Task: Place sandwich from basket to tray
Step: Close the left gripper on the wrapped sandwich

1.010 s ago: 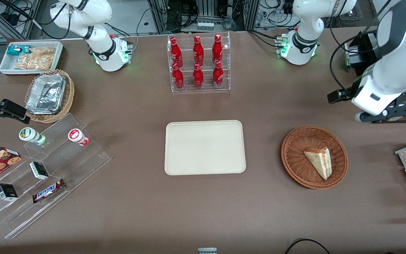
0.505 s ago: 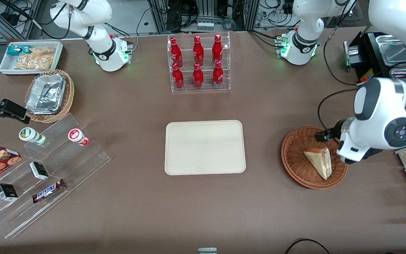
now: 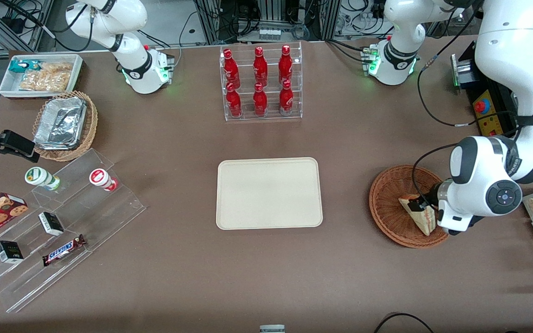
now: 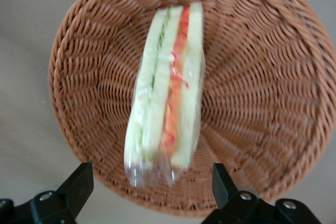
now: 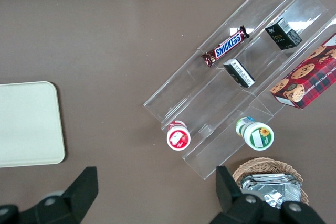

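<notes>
End effector (image 4: 148, 190) spread astride sandwich (image 4: 165, 87)

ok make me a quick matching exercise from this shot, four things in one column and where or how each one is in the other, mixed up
Things:
1. sandwich
2. tray
3. gripper
4. basket

States:
A. bare, nothing on it
B. open, fingers either side of the sandwich's end, just above the basket
C. reddish-brown wicker, toward the working arm's end of the table
D. lying in the basket, clear-wrapped

Pairs: 1-D, 2-A, 3-B, 4-C
</notes>
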### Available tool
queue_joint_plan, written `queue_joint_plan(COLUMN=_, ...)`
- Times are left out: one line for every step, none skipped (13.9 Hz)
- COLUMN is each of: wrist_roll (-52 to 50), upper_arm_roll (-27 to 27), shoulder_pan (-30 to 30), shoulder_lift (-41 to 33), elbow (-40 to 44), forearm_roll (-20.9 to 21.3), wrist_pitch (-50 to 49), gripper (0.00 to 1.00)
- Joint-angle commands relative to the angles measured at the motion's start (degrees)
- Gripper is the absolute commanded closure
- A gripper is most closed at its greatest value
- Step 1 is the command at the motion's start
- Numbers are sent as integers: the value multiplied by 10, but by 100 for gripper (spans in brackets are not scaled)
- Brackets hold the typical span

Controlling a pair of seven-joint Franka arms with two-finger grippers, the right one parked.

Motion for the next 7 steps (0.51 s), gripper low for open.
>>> queue_joint_plan(wrist_roll=-17, upper_arm_roll=5, shoulder_pan=5, shoulder_lift=23, elbow=-1, forearm_roll=0, wrist_pitch=36, gripper=0)
queue_joint_plan(wrist_roll=-17, upper_arm_roll=6, shoulder_pan=8, shoulder_lift=31, elbow=-1, forearm_roll=-3, wrist_pitch=46, gripper=0)
queue_joint_plan(wrist_roll=-17, upper_arm_roll=6, shoulder_pan=9, shoulder_lift=38, elbow=-1, forearm_roll=-4, wrist_pitch=54, gripper=0)
queue_joint_plan(wrist_roll=-22, upper_arm_roll=6, shoulder_pan=8, shoulder_lift=44, elbow=-3, forearm_roll=-6, wrist_pitch=63, gripper=0)
queue_joint_plan(wrist_roll=-40, upper_arm_roll=6, shoulder_pan=8, shoulder_lift=49, elbow=-8, forearm_roll=-6, wrist_pitch=74, gripper=4)
queue_joint_plan(wrist_roll=-61, upper_arm_roll=5, shoulder_pan=6, shoulder_lift=51, elbow=-10, forearm_roll=-5, wrist_pitch=85, gripper=39)
queue_joint_plan(wrist_roll=-72, upper_arm_roll=5, shoulder_pan=5, shoulder_lift=50, elbow=-9, forearm_roll=-3, wrist_pitch=81, gripper=79)
